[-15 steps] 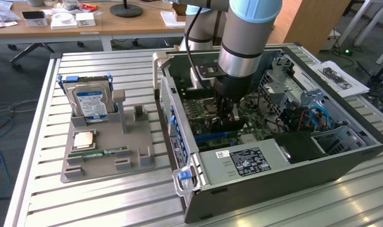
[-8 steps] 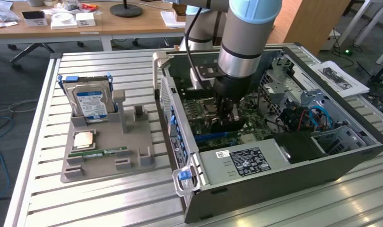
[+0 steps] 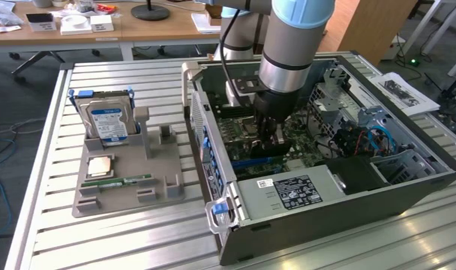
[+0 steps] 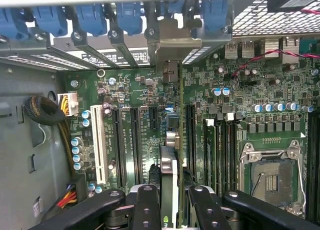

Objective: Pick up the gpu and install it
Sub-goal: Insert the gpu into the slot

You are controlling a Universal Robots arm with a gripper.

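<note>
The arm is reaching down into the open computer case [image 3: 408, 185], which is lying on its side on the slatted metal table [image 3: 100, 242]. The gripper [image 4: 170, 196] is hanging just over the motherboard [image 4: 150, 89]. In the wrist view its two black fingers [image 4: 147, 202] are pressing in from either side on the gpu [image 4: 169, 165] and pinching it between them. The card is being held edge-on, upright over the board, with its silvery edge facing the camera. It is sitting above the row of dark expansion slots, between the white slot [image 4: 100, 145] and the memory slots beside the empty processor socket [image 4: 272, 177]. Whether its lower edge is touching a slot cannot be told. Blue retaining clips [image 4: 90, 17] are lining the case wall beyond the card. On the exterior view's left, well apart from the case, a grey holder [image 3: 160, 185] is standing on the table. It is carrying the hard drive [image 3: 108, 121] upright at its far end and the green memory stick [image 3: 126, 181] lying flat nearer the camera.
</note>
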